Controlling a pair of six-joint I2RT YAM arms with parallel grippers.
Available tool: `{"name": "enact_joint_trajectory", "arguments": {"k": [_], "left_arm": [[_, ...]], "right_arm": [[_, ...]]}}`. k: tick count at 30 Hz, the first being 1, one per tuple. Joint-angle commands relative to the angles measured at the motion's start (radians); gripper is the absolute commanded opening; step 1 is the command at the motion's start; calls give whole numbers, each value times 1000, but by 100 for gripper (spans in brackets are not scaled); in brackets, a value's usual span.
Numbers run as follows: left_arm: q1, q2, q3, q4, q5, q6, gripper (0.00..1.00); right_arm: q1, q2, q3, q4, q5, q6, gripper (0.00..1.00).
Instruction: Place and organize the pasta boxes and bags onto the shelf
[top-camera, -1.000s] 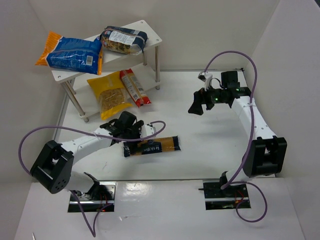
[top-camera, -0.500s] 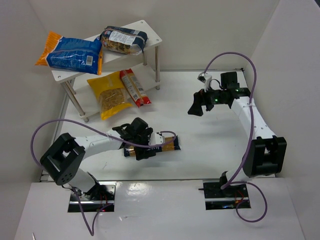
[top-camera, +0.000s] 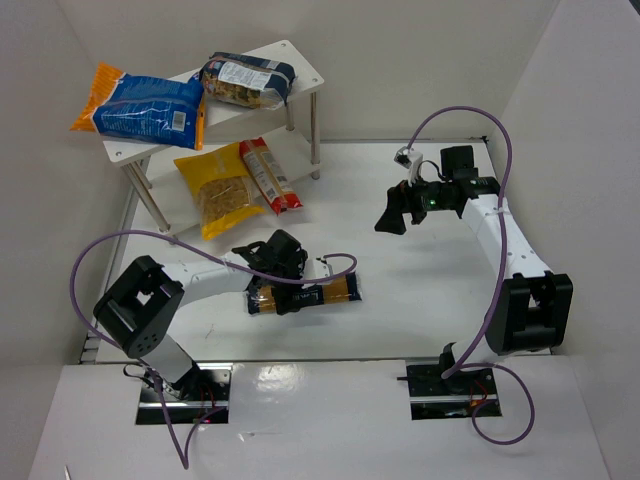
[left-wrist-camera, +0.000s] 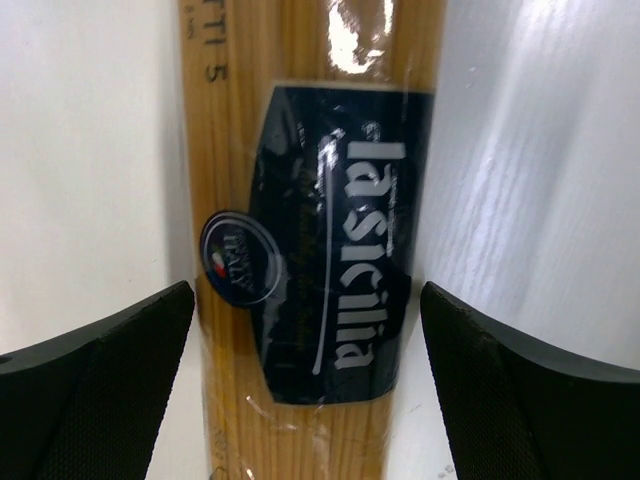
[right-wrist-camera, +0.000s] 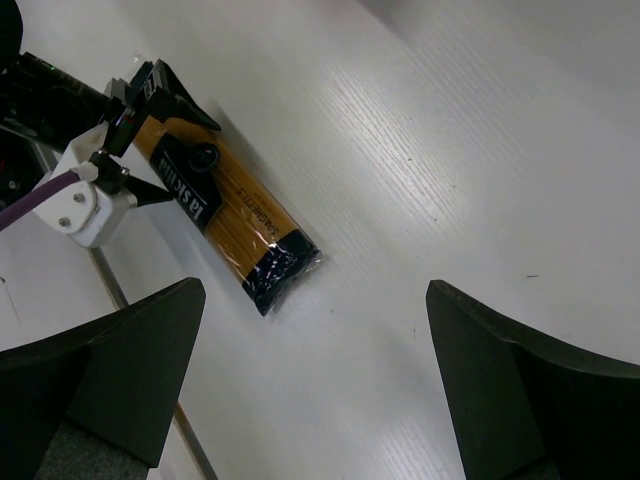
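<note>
The golden spaghetti packet with a dark blue label lies flat on the table; it also shows in the left wrist view and the right wrist view. My left gripper is open and straddles the packet's left part, one finger on each side, not closed on it. My right gripper is open and empty above the table's right side. On the white shelf, the blue-and-orange bag and dark-blue-and-clear bag lie on top. The yellow bag and red packet lie on the lower tier.
White walls enclose the table on the left, back and right. The left arm's purple cable loops over the table's left side. The shelf's thin metal legs stand at the back left.
My left gripper has moved right and down over the packet's left part, fingers straddling it. The right arm has barely moved.
</note>
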Motion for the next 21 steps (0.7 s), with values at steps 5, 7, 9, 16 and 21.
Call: {"name": "enact_joint_trajectory", "arguments": {"k": [5, 7, 9, 16, 21], "left_arm": [[16, 38, 17, -85, -25, 34, 97], [16, 69, 38, -114, -32, 59, 18], [26, 119, 93, -154, -28, 43, 0], [55, -12, 140, -145, 20, -47, 0], [118, -97, 204, -169, 104, -114, 0]], "right_arm": [[0, -43, -3, 7, -32, -17, 100], [0, -43, -3, 7, -32, -17, 100], [0, -43, -3, 7, -43, -17, 100], [9, -61, -14, 7, -34, -26, 100], [18, -61, -23, 7, -34, -35, 100]]}}
